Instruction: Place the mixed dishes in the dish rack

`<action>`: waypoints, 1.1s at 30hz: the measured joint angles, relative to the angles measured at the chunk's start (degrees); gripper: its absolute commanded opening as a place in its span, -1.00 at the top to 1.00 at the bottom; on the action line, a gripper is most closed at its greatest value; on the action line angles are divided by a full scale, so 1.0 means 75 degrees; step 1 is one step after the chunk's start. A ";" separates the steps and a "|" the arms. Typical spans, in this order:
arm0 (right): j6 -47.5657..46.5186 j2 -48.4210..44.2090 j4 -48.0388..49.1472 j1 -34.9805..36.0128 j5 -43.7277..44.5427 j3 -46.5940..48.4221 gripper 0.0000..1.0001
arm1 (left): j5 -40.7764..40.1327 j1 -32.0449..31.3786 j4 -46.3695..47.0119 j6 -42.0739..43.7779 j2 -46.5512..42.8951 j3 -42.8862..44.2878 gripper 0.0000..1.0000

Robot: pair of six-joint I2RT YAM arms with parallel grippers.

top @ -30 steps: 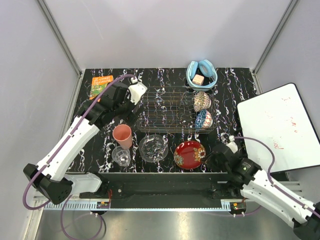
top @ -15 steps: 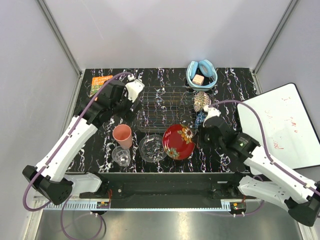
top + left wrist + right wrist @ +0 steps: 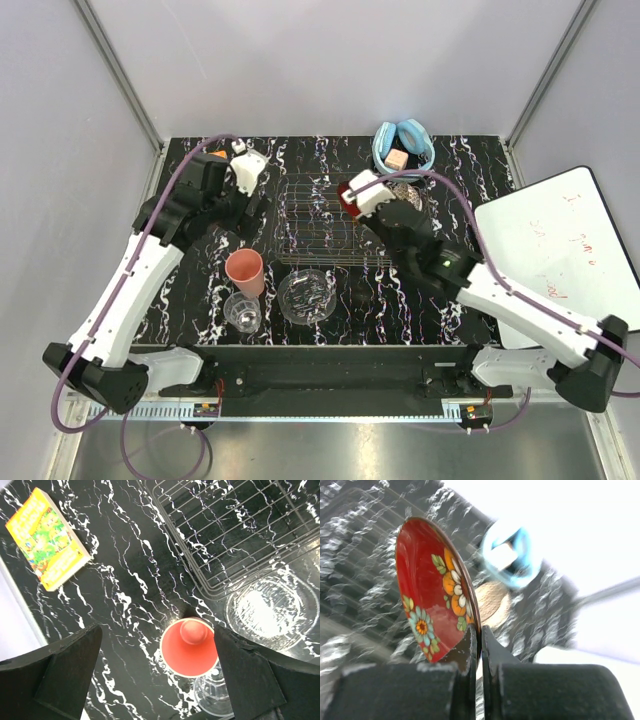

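My right gripper [image 3: 480, 636] is shut on the rim of the red floral plate [image 3: 432, 585], which stands on edge. From above, gripper [image 3: 352, 200] and plate [image 3: 344, 192] hang over the wire dish rack [image 3: 320, 225]. A beige bowl [image 3: 492, 601] sits in the rack just behind the plate. My left gripper [image 3: 156, 645] is open, high above the table near the rack's left end [image 3: 238, 195]. Below it stand the salmon-pink cup [image 3: 191, 647], the glass tumbler [image 3: 212, 700] and the clear glass dish [image 3: 265, 607]. My right arm hides the blue bowl.
An orange-green book [image 3: 47, 537] lies at the back left. Light-blue headphones [image 3: 403, 148] sit behind the rack's right end. A white board [image 3: 560, 255] leans at the right edge of the table. Grey walls close in the left, back and right.
My right arm has carried the red plate from the table's front up over the rack, turning it on edge. My left gripper has drifted back and left, still open.
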 measured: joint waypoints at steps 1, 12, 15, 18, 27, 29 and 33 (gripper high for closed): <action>-0.0799 0.0143 0.0600 0.0003 0.0041 -0.0166 1.00 | 0.0122 0.0119 -0.0003 -0.0032 0.0000 0.0003 -0.98; -0.6461 0.0860 0.4599 -0.0723 -0.1513 -0.1664 1.00 | 0.1035 0.0714 -0.0128 -0.0388 -0.0090 -0.0216 -0.98; -0.6904 0.0868 0.4809 -0.0918 -0.2107 -0.1714 1.00 | 0.1145 0.0764 -0.0128 -0.0425 -0.0096 -0.0373 -0.98; -0.7058 0.0921 0.4829 -0.1134 -0.2687 -0.1719 1.00 | 0.1204 0.0842 -0.0122 -0.0455 -0.0096 -0.0466 -0.98; -0.6997 0.1174 0.4438 -0.1757 -0.3803 -0.1903 1.00 | 0.1341 0.1046 0.0082 -0.0504 -0.0093 -0.0536 -0.98; -0.6930 0.1198 0.4345 -0.1871 -0.3911 -0.1982 1.00 | 0.1364 0.1081 0.0108 -0.0504 -0.0090 -0.0568 -0.98; -0.6840 0.1279 0.4307 -0.2060 -0.4060 -0.2165 1.00 | 0.1393 0.1142 0.0125 -0.0504 -0.0070 -0.0595 -0.98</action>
